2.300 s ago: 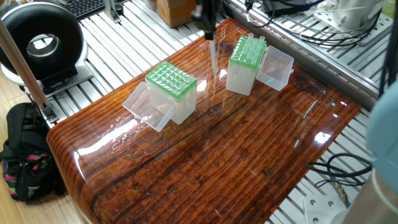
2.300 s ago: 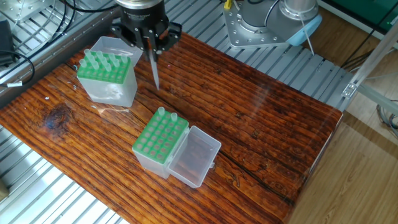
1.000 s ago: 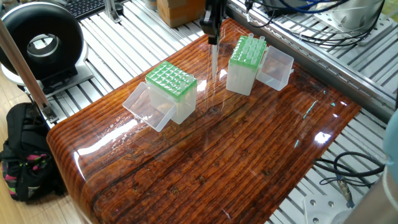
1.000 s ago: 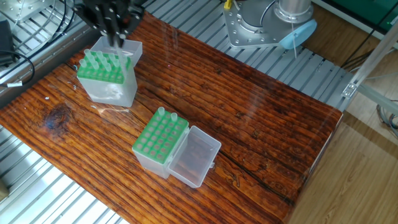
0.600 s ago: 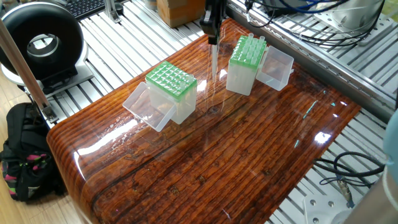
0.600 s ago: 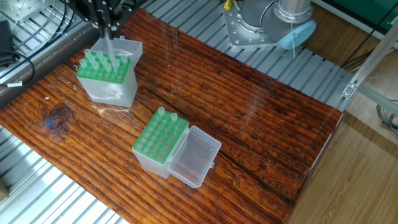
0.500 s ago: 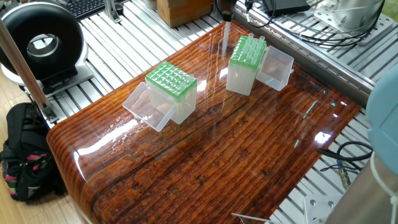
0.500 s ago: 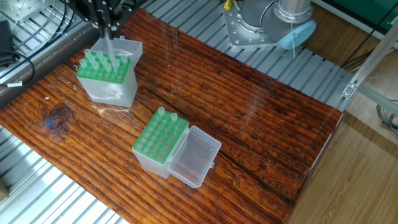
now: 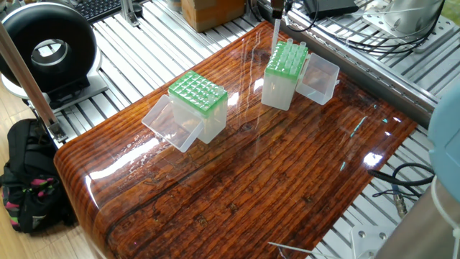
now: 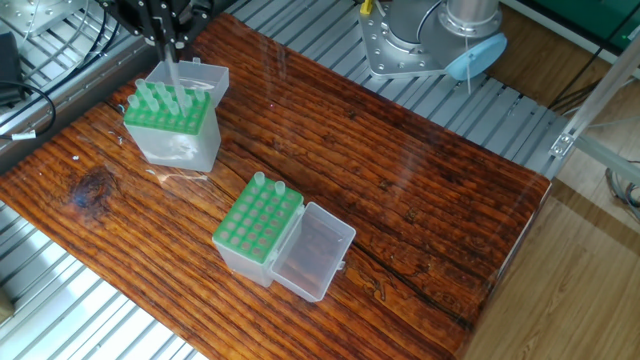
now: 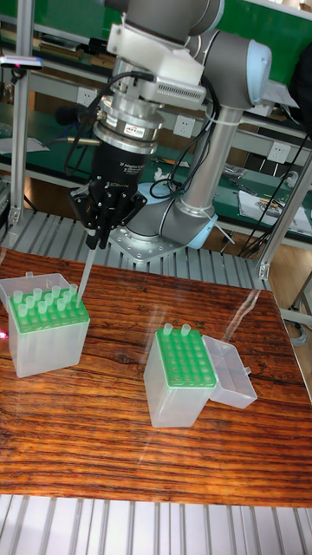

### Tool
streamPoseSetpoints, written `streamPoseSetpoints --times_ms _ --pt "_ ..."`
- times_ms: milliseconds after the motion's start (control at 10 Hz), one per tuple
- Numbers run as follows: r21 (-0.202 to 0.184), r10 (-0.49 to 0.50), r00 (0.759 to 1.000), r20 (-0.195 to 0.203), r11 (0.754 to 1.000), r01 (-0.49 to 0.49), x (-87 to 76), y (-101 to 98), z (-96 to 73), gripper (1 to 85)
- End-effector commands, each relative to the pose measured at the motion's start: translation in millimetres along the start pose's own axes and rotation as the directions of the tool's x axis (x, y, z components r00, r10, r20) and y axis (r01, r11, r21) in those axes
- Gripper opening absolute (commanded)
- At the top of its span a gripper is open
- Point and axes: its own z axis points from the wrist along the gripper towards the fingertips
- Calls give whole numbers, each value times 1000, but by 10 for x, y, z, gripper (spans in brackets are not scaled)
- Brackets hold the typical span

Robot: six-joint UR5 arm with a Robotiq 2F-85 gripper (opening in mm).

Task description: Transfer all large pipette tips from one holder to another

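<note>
My gripper (image 11: 97,241) is shut on one large pipette tip (image 11: 87,273), which hangs upright with its point just above the back right corner of the fuller green-topped holder (image 11: 43,334). The same tip (image 10: 172,68) shows over that holder (image 10: 170,125) in the other fixed view, under the gripper (image 10: 168,40). In one fixed view the tip (image 9: 275,32) hangs from the gripper (image 9: 276,10) above the holder (image 9: 282,68). The second holder (image 10: 255,230) carries two tips (image 10: 267,184) at its far edge, with its clear lid (image 10: 315,250) open.
The wooden table (image 10: 420,200) sits on aluminium rails. The robot base (image 10: 425,40) stands at its far side. A black round device (image 9: 49,50), a backpack (image 9: 29,187) and a cardboard box (image 9: 208,11) lie off the table, and cables run along the rails.
The gripper carried the tip from the space between the two holders over to the fuller holder. In the last half second it shifted slightly further over that holder.
</note>
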Motion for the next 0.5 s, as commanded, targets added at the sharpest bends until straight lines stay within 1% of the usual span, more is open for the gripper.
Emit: streamPoseSetpoints --times_ms 0,200,400 --pt "-28 -11 1000 -19 1000 11 50 45 22 10" --pt "-45 -4 1000 -22 999 3 55 90 21 10" --pt "-45 -4 1000 -24 999 3 60 90 25 10"
